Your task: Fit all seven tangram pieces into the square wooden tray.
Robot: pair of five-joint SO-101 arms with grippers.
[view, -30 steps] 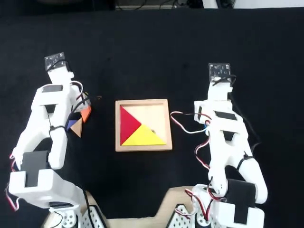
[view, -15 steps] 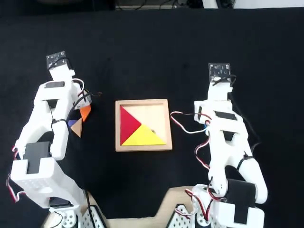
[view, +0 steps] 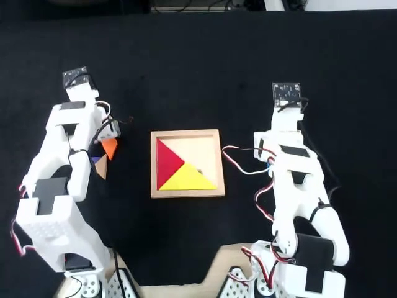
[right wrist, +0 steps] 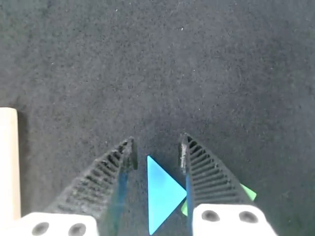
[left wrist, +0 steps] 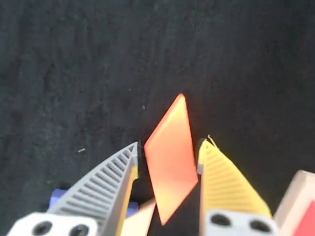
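Both claws ready pieces for the tray [view: 186, 132]: left claw [left wrist: 169, 143] part open around the orange piece [left wrist: 170, 162], right claw [right wrist: 156, 141] released astride the blue triangle [right wrist: 160, 191].

You have one square wooden tray [view: 185, 133] and seven tangram pieces: two inside the tray, a red triangle [view: 166, 162] and a yellow triangle [view: 187, 178]; five outside it, an orange parallelogram [left wrist: 170, 157], blue piece [view: 95, 161], tan triangle [view: 101, 171], light-blue triangle [right wrist: 161, 194], green piece [right wrist: 248, 193].

A black, slightly fuzzy cloth [view: 198, 68] covers the whole table. At its near edge, around the middle, a pale beige board [view: 186, 290] shows. Beyond the far edge, dark cables [view: 186, 7] run left of a white strip [view: 347, 4].
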